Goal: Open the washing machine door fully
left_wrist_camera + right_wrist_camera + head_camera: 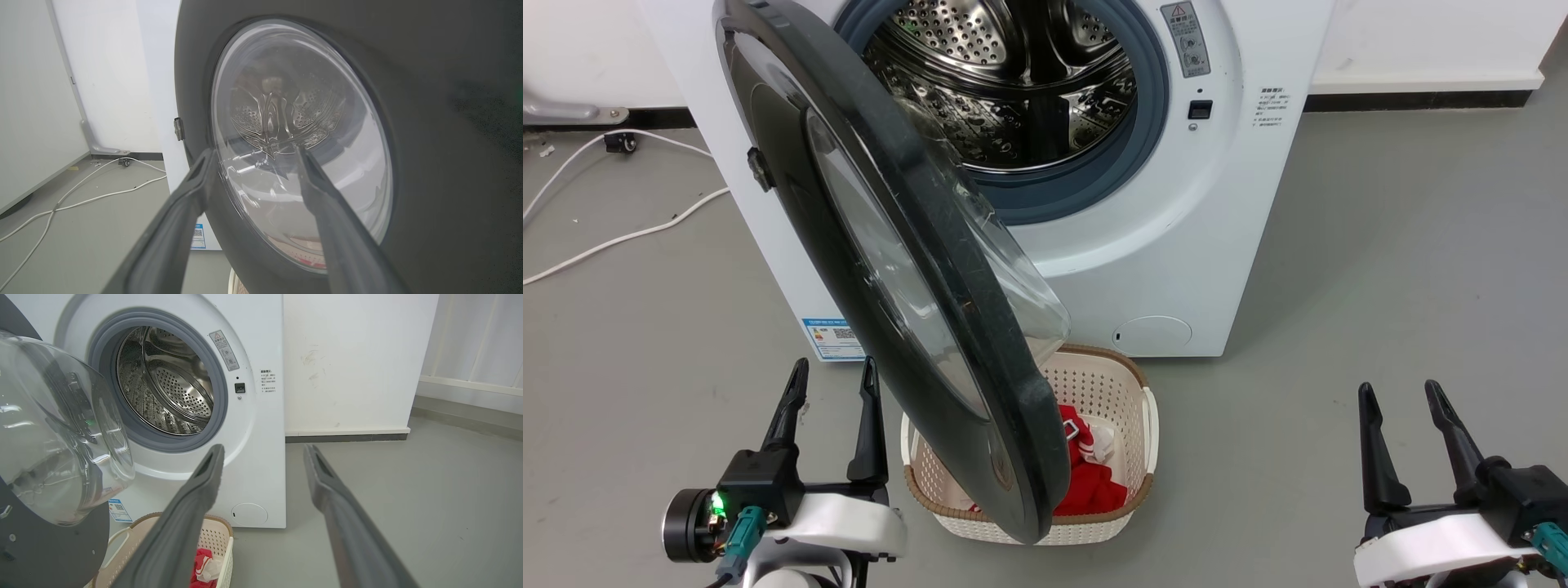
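The washing machine door (pixel 792 163) stands partly swung out from the drum opening (pixel 1013 90), with its lower edge over the laundry basket (pixel 1115 367). The left claw (pixel 835 367) is spread wide and empty, just beside the door's outer face; it possibly touches, which the wrist view leaves unclear. The right claw (pixel 1398 392) is spread wide and empty, well apart from the door.

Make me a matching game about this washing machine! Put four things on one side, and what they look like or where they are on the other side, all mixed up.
Things:
1. washing machine door
2. basket
3. drum
4. cable

Descriptions:
A. shiny steel, full of holes
B. white, lying on the grey floor
C. black-rimmed, swung out over the basket
D. cream, holds red clothes

Pairs: 1-C, 2-D, 3-A, 4-B
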### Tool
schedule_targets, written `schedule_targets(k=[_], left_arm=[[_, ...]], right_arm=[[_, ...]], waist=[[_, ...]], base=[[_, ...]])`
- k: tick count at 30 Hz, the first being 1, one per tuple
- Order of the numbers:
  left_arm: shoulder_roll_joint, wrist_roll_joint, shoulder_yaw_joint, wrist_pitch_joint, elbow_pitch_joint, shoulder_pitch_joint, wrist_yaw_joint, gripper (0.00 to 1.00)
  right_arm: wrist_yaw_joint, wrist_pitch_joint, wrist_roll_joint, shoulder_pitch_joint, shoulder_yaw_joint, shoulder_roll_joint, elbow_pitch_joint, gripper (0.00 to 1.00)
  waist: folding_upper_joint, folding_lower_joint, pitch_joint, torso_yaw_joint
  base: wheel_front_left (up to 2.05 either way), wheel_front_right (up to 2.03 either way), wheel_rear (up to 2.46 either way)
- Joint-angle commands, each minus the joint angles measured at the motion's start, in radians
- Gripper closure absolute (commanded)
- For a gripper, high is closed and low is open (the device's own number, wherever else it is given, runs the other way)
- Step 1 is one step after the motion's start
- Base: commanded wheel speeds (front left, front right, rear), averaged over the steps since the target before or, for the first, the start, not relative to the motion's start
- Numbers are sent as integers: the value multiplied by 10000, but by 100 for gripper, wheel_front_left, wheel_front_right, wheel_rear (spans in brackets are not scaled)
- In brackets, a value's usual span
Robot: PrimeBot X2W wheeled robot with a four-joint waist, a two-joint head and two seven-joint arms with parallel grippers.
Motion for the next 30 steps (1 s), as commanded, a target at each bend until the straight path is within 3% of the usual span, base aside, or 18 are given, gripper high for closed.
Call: schedule_targets(k=[1,15,30], left_arm=[[0,60,6,-25,-33,-93,-32,100],[9,203,196,-24,-560,-487,-191,100],[187,890,247,-23,-4305,-1743,-254,100]], right_arm=[[-3,-17,81,-183,-3,24,23,0],[-3,-17,122,-161,-25,25,53,0],[-3,-17,332,-92,52,24,119,0]], waist=[[0,0,3,0],[0,0,10,2],[0,0,-107,-57]], base=[[0,0,0],[0,0,0],[0,0,0]])
